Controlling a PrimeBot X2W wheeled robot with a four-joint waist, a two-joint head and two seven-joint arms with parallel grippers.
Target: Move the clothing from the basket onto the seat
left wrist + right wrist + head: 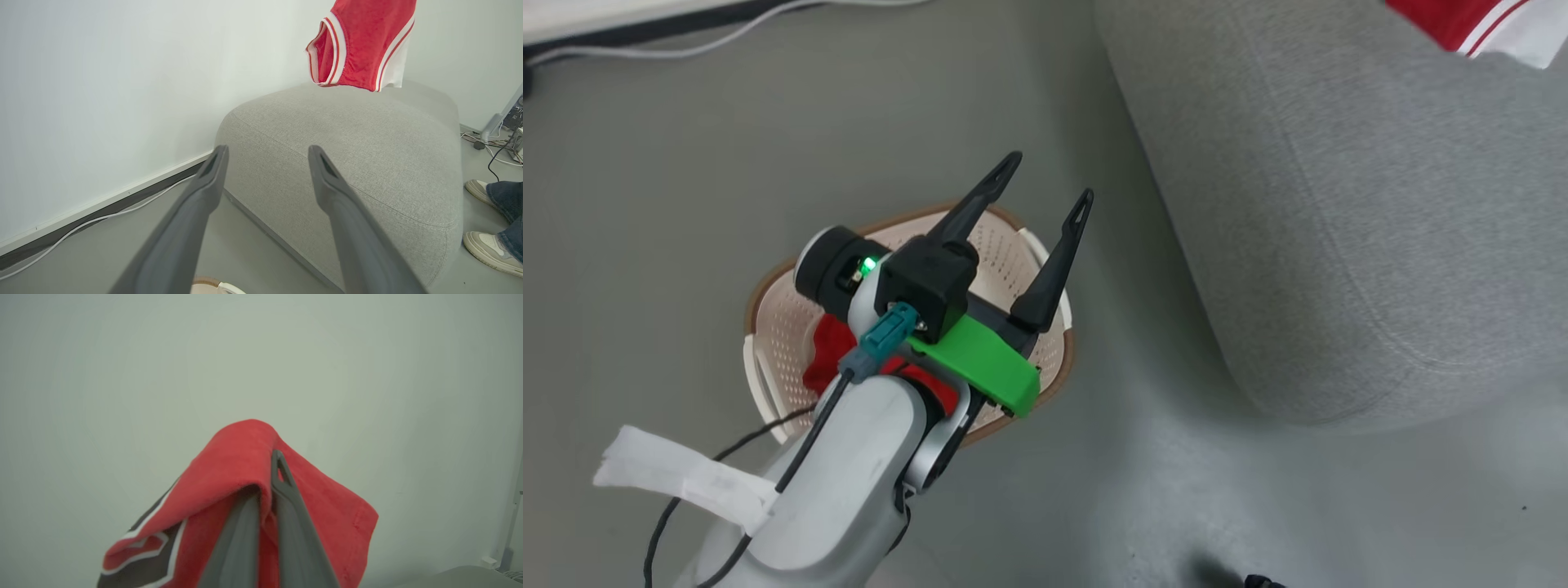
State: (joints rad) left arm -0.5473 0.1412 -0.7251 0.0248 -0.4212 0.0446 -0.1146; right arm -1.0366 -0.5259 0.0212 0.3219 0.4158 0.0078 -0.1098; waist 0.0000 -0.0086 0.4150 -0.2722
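Right gripper (273, 469) is clenched on a red garment (229, 465), dangling above the seat (347, 155). Left gripper (1049, 175) spreads empty beside the seat, where the basket (1013, 245) holds more red clothing (829, 359).

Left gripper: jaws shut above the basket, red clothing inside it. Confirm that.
Wrong on the jaws: the left gripper has its jaws open, not shut, as the head view shows. It is above the basket, with red clothing inside.
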